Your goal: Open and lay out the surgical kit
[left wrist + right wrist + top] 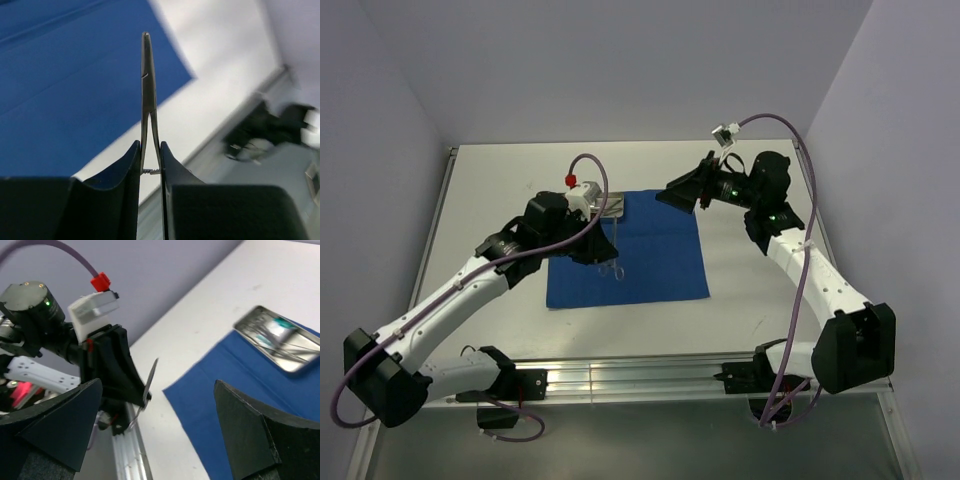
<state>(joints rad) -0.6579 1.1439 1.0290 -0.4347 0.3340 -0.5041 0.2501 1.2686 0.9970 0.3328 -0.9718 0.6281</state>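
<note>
The surgical kit's blue cloth (650,255) lies spread flat on the table. At its far left corner stands the steel tray (610,208), partly hidden by my left arm. In the right wrist view the tray (295,365) holds slim steel instruments and a white-green packet (280,327). My left gripper (603,250) (150,150) is shut on a ring-handled clamp (147,85) (612,268), held above the cloth's left part with its tip pointing away from the fingers. My right gripper (685,190) (159,385) hangs wide open near the cloth's far right corner, with nothing between its fingers.
An aluminium rail (640,375) runs along the table's near edge, between the two arm bases. Pale walls close the table in on the left, the back and the right. White tabletop (760,310) shows around the cloth.
</note>
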